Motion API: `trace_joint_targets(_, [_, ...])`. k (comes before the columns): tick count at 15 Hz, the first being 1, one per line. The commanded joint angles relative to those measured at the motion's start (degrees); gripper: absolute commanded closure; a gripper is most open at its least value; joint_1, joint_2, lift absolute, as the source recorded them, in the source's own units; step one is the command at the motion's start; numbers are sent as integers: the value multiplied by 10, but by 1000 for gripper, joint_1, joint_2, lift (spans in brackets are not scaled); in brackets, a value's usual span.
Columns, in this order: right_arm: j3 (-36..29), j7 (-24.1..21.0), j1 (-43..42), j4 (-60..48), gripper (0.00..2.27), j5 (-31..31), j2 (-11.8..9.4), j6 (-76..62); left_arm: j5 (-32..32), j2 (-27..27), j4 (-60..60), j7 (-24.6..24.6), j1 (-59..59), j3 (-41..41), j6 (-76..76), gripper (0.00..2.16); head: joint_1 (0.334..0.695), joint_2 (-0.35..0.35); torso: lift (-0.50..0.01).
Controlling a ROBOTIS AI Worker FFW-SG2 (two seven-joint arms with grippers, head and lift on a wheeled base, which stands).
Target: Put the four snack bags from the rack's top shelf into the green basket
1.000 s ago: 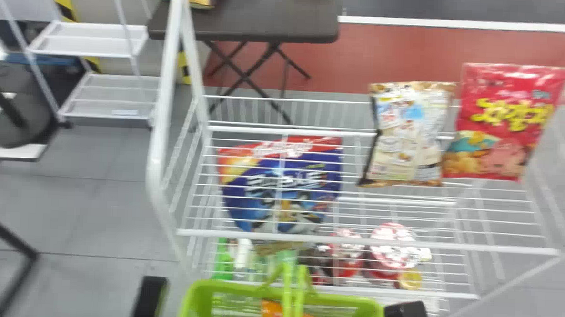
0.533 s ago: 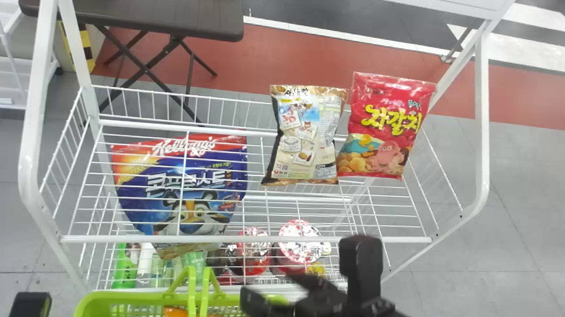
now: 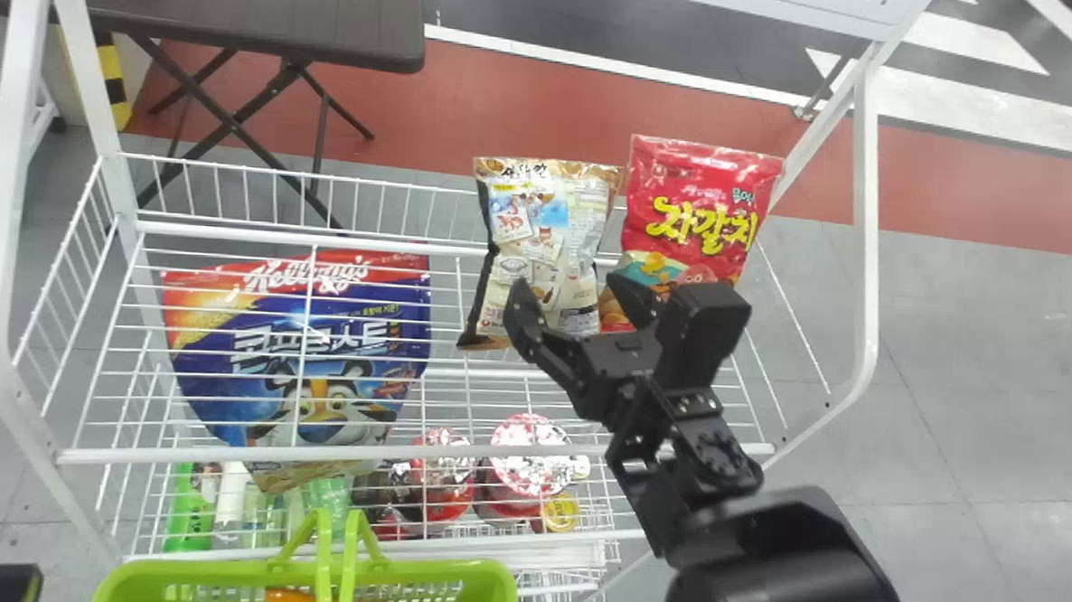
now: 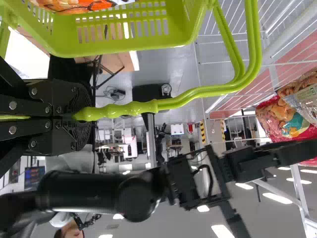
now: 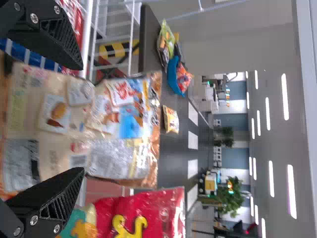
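The rack is standing just beyond the green basket, so the bag probably wants lifting clear of the wires first, then bringing back over the basket rim. An orange bag is already lying inside, and a landing beside it looks sensible. The big cereal bag is showing behind the shelf wires, seemingly on a lower level, so it is best left alone.

On the top shelf, the red bag is leaning upright close beside the beige bag, which seems to be the one to grasp. The left gripper is clamping the basket handle between closed fingers; it should be holding the basket still for the drop. The right gripper is hovering at the beige bag with its fingers spread to either side and nothing gripped. Whether they are touching the bag, I cannot tell.

Going in straight and level should suit this best. The finger nearer the red bag is needing the most care: it should be slipping into the narrow gap, or it may be pushing the neighbour over or pinching both. A gentle squeeze well onto the side edges should be holding without bursting or slipping.
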Motion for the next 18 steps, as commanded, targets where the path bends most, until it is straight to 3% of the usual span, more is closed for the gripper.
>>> trace_joint_targets(1, [-2,1,-49,49,93,2,0,8,0,-1,1,1,-1,1,0,2145,695,-311,0])
trace_joint_targets(3, [-2,10,-78,83,137,2,0,24,0,-1,1,2,-4,1,0,2145,695,-310,0])
trace_joint_targets(4, [-6,50,-94,106,458,0,0,27,0,-1,3,3,-5,1,0,2145,695,-309,0])
trace_joint_targets(5, [-10,79,-100,117,1146,-4,0,38,-1,-1,4,3,-6,1,0,2145,695,-298,0])
trace_joint_targets(6, [-10,85,-98,116,2105,-7,0,45,-3,-1,6,3,-8,1,0,2145,695,-286,0])
trace_joint_targets(7, [-10,112,-92,111,2189,-9,0,39,-3,-1,10,4,-9,1,0,2145,695,-279,0])
trace_joint_targets(11, [-11,121,-53,53,2229,-8,0,25,-3,-1,11,3,-10,1,0,2145,695,-257,0])
trace_joint_targets(18, [-70,139,162,-245,2233,-40,0,138,-2,-1,12,3,-13,8,-2,2145,695,-273,0])
